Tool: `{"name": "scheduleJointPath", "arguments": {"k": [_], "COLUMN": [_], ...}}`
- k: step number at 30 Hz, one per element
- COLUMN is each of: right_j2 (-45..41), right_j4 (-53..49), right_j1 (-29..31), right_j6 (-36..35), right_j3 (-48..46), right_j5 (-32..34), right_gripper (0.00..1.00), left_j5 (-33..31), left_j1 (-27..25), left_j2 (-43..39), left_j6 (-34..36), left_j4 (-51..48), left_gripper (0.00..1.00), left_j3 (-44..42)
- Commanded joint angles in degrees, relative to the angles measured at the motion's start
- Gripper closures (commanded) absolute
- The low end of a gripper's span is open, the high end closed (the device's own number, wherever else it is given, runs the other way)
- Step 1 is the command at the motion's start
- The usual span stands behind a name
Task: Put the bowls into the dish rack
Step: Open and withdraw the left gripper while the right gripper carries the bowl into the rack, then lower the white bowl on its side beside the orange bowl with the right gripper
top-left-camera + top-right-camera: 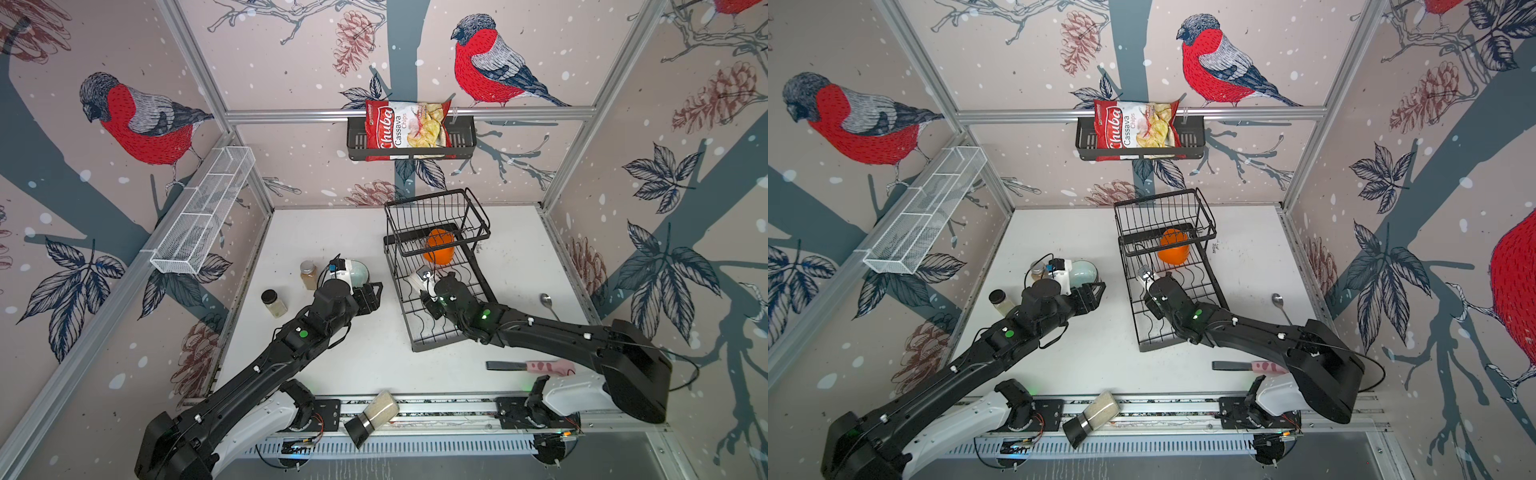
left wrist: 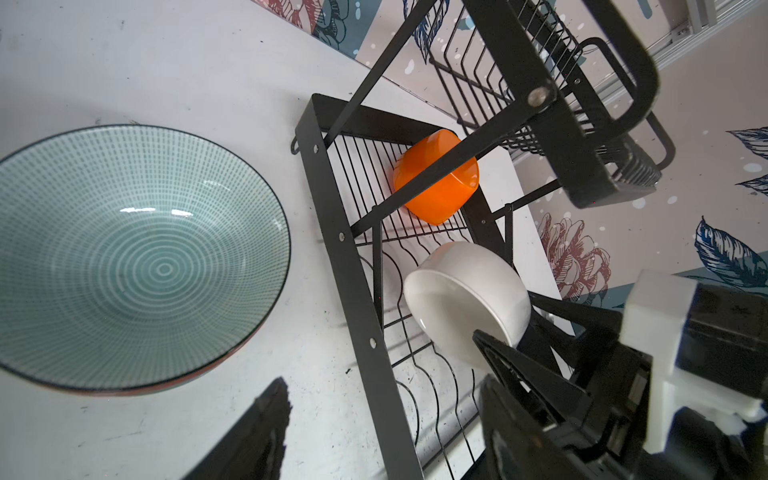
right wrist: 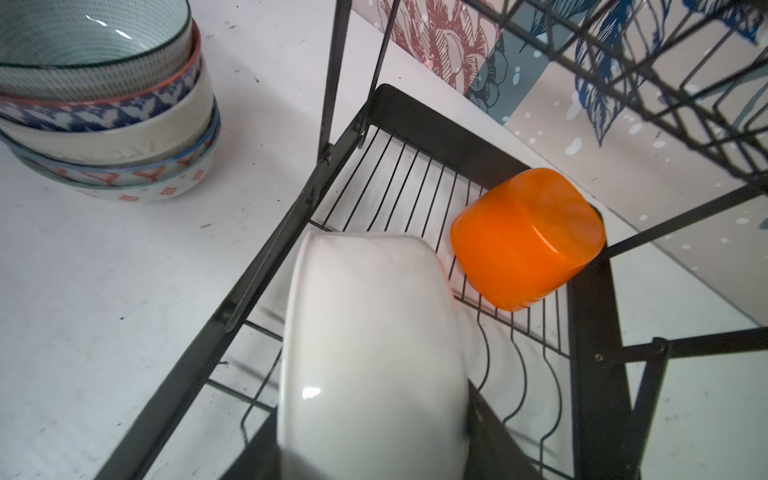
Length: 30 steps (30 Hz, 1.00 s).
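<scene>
— Where is the white bowl (image 3: 374, 332)?

— In my right gripper (image 2: 513, 338). Its jaws span the bowl from rim to base, and the bowl stands on edge over the wavy wires of the dish rack (image 3: 592, 316), on the lower tier. I cannot tell whether it rests on them. The orange bowl (image 3: 528, 237) lies tipped over near it, at the rack's far corner.

— And your left gripper (image 1: 371, 294)?

— Spread wide and empty, just beside the stack of bowls (image 3: 104, 124) on the table, left of the rack. 1 teal bowl (image 2: 137, 257) tops that stack.
</scene>
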Motion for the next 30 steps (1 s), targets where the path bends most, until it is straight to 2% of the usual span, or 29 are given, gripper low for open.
{"name": "scheduleJointPath", "arguments": {"k": [1, 7, 16, 23, 30], "right_j2": [1.54, 4.38, 8.5, 12.67, 16.11], "right_j4": [8.27, 14.73, 31.58, 41.57, 48.93], "right_j1": [0.45, 0.67, 0.79, 0.25, -1.43], "right_j6": [-5.57, -12.29, -24.55, -34.29, -39.17], "right_j3": [-0.04, -1.3, -6.19, -7.96, -8.62], "right_j5": [7.01, 7.4, 8.39, 4.66, 2.04], "right_gripper": [0.59, 0.57, 0.56, 0.53, 0.52], "left_j5": [0.97, 0.72, 0.59, 0.5, 0.35], "left_j1": [0.46, 0.98, 1.68, 2.2, 2.29], "left_j2": [-0.3, -1.13, -1.51, -0.46, -0.52], "left_j6": [1.05, 1.23, 1.34, 1.51, 0.97], "left_j4": [0.2, -0.46, -0.81, -0.55, -0.72], "left_gripper": [0.28, 0.28, 0.28, 0.28, 0.28], "left_j3": [-0.27, -0.64, -1.26, -1.27, -2.05]}}
